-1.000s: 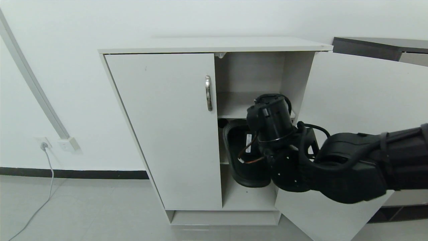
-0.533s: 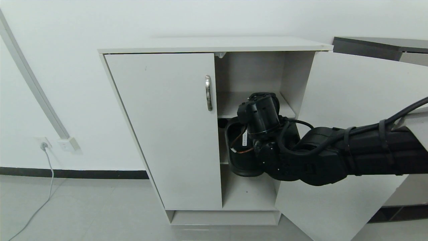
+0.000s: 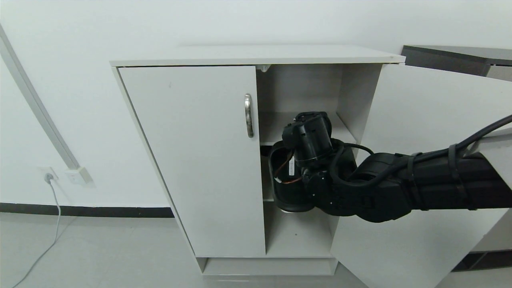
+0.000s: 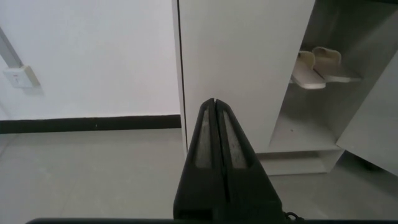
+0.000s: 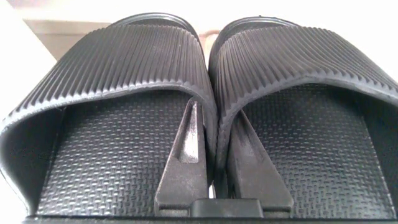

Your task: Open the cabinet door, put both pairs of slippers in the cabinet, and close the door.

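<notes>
The pair of black slippers point(image 3: 285, 188) point(image 5: 124, 74) sits in the cabinet's right-hand opening, at about the height of the lower shelf edge point(image 3: 267, 195) and steeply tilted. In the right wrist view we see the right gripper point(image 5: 214, 124) clenched on the pair, one finger inside each slipper, pinching their adjoining side walls together under the ribbed straps. The pair's left rim lies just beside the free edge of the closed left door point(image 3: 192, 160), which carries a metal handle point(image 3: 249, 116). On the other side, the right arm point(image 3: 400, 192) crosses the opening in front of the open right door point(image 3: 424, 116), which swings out toward the robot's right. Below the pair we see the bottom panel point(image 3: 296, 236) of the white cabinet point(image 3: 256, 54). Above it is the upper shelf point(image 3: 276, 124).

In the left wrist view, a pair of light slippers point(image 4: 320, 67) lies side by side on a shelf in the same compartment. The left gripper point(image 4: 214, 109) hangs over the grey floor point(image 4: 93, 168) in front of the closed door, its fingers pressed together with nothing between them.
</notes>
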{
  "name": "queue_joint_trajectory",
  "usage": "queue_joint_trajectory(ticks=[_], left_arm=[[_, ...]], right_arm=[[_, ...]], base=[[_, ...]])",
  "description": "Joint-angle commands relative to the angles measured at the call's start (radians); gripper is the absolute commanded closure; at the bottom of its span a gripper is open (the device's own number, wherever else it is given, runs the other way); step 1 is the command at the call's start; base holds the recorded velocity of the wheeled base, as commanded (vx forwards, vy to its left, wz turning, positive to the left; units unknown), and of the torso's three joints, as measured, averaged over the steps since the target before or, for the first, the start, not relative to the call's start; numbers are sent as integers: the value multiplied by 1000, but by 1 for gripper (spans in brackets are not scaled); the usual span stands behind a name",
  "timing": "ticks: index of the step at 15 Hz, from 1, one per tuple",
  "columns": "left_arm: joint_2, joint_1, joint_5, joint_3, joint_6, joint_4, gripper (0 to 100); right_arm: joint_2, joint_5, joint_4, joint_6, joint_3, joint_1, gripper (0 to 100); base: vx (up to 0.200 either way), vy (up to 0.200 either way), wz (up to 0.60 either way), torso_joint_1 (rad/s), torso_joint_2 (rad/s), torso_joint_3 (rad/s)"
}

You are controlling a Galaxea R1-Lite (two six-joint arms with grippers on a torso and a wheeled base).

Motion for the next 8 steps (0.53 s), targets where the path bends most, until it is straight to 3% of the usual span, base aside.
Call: queue_joint_trajectory(ticks=[1, 8], left_arm=[[1, 1, 0, 0, 0, 0, 100], [1, 1, 0, 0, 0, 0, 100]], right_arm=[[-7, 0, 0, -1, 2, 1, 100], [-1, 0, -5, 1, -9, -24, 100]], base=[[200, 0, 0, 7, 2, 2], [200, 0, 0, 3, 6, 9]])
